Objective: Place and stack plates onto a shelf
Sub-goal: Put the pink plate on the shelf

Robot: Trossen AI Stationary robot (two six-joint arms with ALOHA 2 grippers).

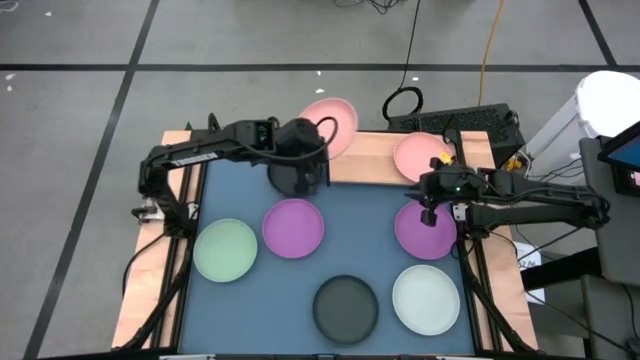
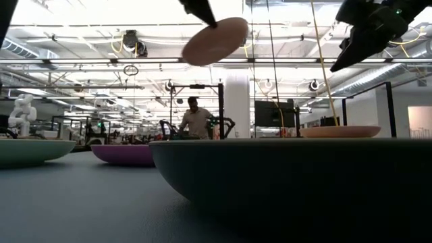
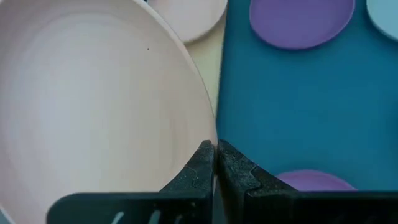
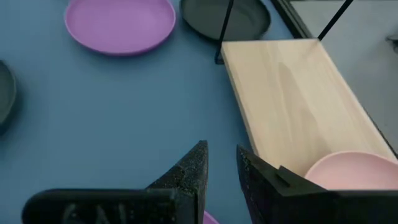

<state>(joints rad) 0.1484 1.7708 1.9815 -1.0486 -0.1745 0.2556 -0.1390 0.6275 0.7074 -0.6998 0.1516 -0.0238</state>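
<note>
Pink plate (image 1: 334,124) pinched aloft by left gripper (image 3: 215,163) above shelf (image 1: 365,148).

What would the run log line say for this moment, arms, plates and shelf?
left gripper: shut on pink plate, raised over shelf | right gripper: open, empty, above purple plate | second pink plate: on shelf

This is a robotics lab: a white humanoid robot (image 2: 22,113), black frame rigs (image 2: 368,108), ceiling pipes and a person (image 2: 196,119) at work.

Grey floor (image 1: 80,40) w/ dark lines; bright ceiling lights (image 2: 101,13), person (image 2: 196,118) behind.
</note>
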